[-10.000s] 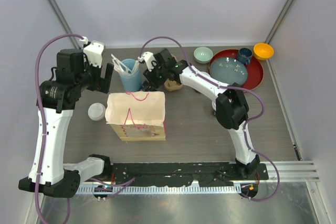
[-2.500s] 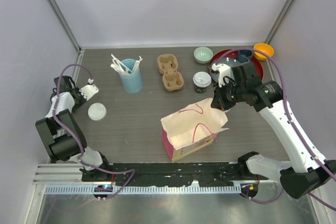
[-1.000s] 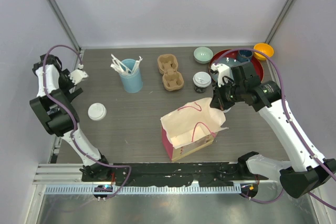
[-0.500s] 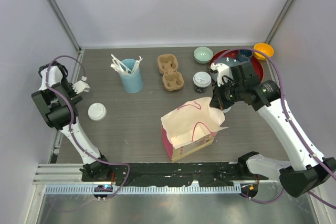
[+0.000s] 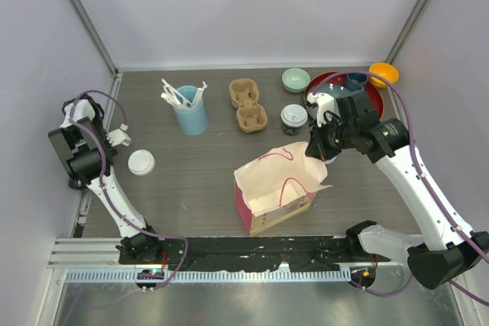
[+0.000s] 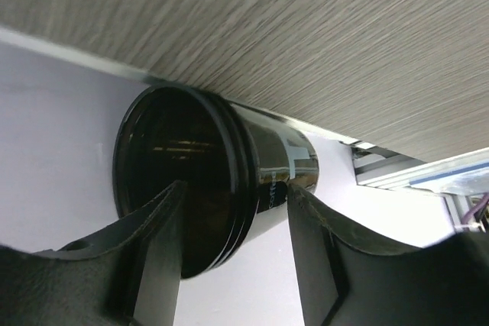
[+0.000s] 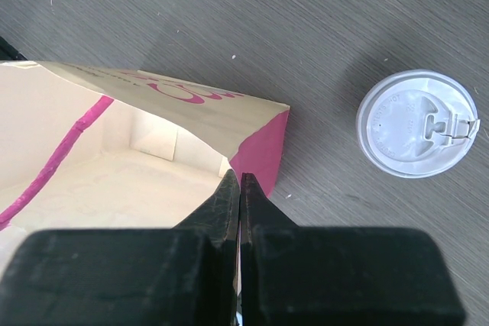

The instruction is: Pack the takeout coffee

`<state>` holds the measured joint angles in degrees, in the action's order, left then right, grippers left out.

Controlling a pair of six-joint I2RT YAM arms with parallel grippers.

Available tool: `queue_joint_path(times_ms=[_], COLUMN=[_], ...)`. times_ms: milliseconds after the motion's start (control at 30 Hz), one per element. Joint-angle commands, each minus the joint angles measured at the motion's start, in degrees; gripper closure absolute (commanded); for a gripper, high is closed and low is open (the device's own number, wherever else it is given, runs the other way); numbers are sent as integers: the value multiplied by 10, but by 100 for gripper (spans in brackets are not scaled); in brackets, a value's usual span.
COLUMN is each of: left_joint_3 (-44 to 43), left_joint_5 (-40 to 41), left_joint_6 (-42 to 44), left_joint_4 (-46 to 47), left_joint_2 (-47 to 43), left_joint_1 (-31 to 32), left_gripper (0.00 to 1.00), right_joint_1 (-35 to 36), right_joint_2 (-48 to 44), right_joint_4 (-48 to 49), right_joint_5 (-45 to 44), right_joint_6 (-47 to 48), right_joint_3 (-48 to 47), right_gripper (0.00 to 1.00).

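Note:
A round white lid lies at the left, and a takeout coffee cup (image 5: 140, 163), black with a white lid, stands beside the carrier. My left gripper (image 5: 118, 139) reaches down past the table's left edge, with its jaws apart and nothing in them. In the left wrist view its fingers (image 6: 235, 186) frame a black ringed cylinder (image 6: 206, 181) by the table edge; I cannot tell what that cylinder is. My right gripper (image 5: 319, 149) is shut on the rim corner of the open paper bag (image 5: 279, 181). The right wrist view shows the tips (image 7: 241, 175) pinching that rim (image 7: 256, 139), with a white sip lid (image 7: 416, 122) close on the right.
At the back stand a light-blue cup of white utensils (image 5: 189, 108), a cardboard cup carrier (image 5: 247, 104), a green bowl (image 5: 296, 79), a red tray (image 5: 332, 79) with a dark-blue mug (image 5: 356, 79), and an orange bowl (image 5: 383, 74). A wall runs close along the left edge.
My left gripper has moved left and down past the table's left edge, and its jaws have narrowed. The right gripper and the bag have moved to the right; the lid at the left and the cup have not moved.

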<state>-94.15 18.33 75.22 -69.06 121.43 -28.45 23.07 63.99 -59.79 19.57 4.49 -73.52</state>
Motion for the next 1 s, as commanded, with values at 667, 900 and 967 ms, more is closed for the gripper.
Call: queue_joint_path(times_ms=[667,900,967], left_joint_3=[-110,-31,-38], left_joint_5=[-282,-334,-331], left_joint_6=[-176,-463,-504], left_joint_4=[0,289,321], left_joint_2=[-148,-170,-154], left_joint_1=[49,102,124], left_gripper=[100,100,100], right_joint_1=[0,0,0], right_joint_2=[25,30,30], right_joint_4=[-22,-23,-23], right_joint_5=[-16,-15,-15], right_joint_6=[8,6,6], right_joint_3=[0,-3,-3], right_gripper=[99,99,99])
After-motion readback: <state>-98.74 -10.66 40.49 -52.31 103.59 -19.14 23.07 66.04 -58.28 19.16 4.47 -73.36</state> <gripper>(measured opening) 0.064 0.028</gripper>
